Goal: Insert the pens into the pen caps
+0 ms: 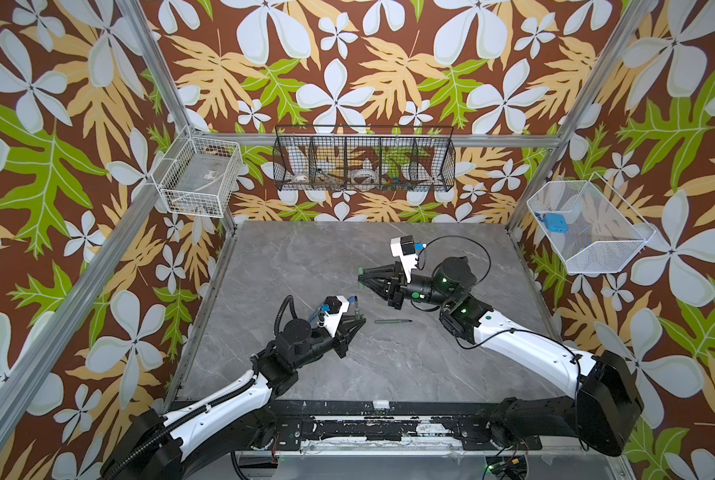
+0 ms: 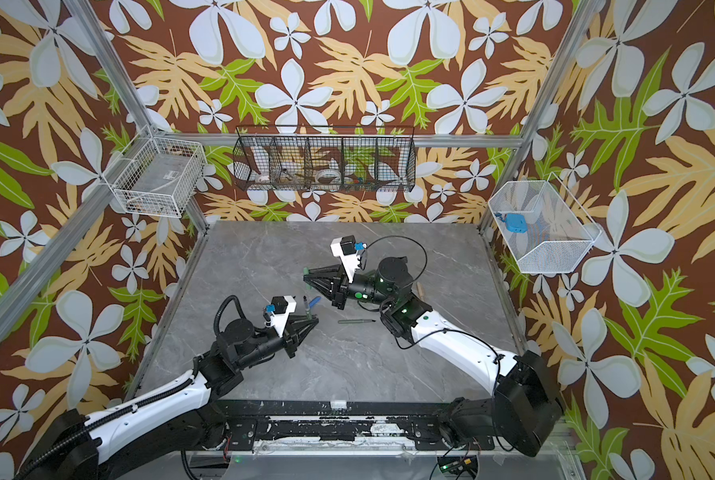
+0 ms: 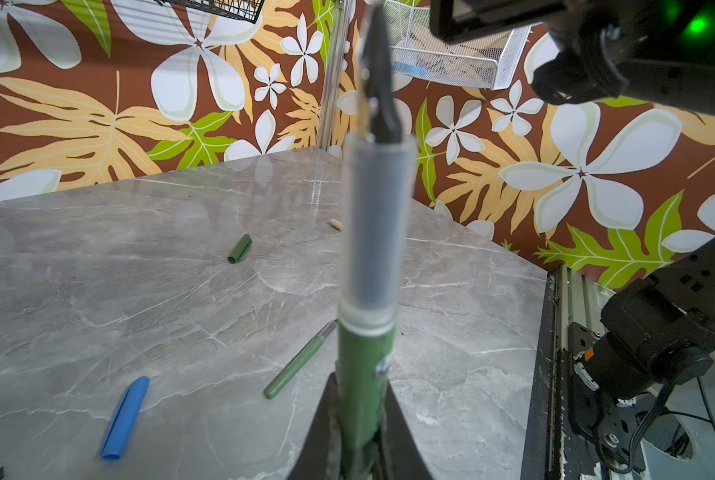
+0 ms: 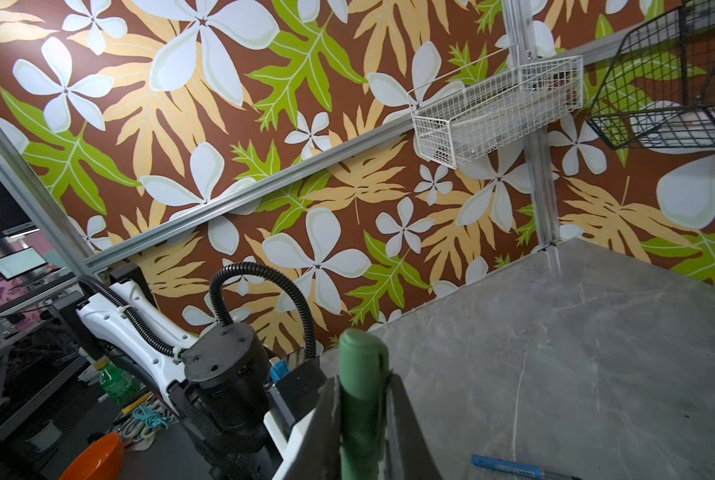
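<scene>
Left end effector (image 1: 363,321) and right end effector (image 1: 361,277) hover apart, clear of table (image 1: 306,257) edges.

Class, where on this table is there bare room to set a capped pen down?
Two bare patches: the far strip of table below the black wire basket; and the near stretch between the arms, from the lying green pen to the front edge. Crowded: the middle, around the left claw, right claw and blue cap.

Grey marble table (image 1: 389,374): green pen (image 1: 391,321), blue cap (image 3: 125,417), green cap (image 3: 240,248) (all flat)
</scene>
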`<action>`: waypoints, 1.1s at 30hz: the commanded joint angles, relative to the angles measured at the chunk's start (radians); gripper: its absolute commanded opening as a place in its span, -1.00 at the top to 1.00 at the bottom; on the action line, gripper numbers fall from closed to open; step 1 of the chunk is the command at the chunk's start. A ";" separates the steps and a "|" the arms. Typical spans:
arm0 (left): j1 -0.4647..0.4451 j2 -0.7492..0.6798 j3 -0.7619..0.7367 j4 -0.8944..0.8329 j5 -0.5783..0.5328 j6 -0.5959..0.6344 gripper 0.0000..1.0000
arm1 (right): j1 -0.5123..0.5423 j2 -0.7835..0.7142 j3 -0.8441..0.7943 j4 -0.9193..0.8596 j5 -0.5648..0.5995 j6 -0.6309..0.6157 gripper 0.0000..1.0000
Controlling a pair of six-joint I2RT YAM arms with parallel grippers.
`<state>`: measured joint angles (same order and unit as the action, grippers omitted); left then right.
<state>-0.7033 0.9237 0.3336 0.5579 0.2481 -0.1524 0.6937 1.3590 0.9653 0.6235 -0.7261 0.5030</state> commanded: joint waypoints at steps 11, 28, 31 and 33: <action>-0.001 -0.005 0.005 0.039 0.013 0.001 1.00 | 0.013 0.052 0.039 -0.072 -0.004 -0.083 0.71; -0.001 -0.008 0.005 0.037 0.010 0.001 1.00 | 0.022 0.049 0.011 -0.063 -0.014 -0.077 0.71; -0.001 -0.011 0.005 0.036 0.006 0.001 1.00 | 0.023 0.050 0.006 -0.062 -0.012 -0.078 0.71; -0.001 -0.014 0.004 0.036 0.003 0.001 1.00 | 0.022 0.045 -0.003 -0.060 -0.010 -0.077 0.71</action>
<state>-0.7033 0.9146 0.3336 0.5575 0.2592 -0.1524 0.7143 1.4082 0.9688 0.5388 -0.7319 0.4255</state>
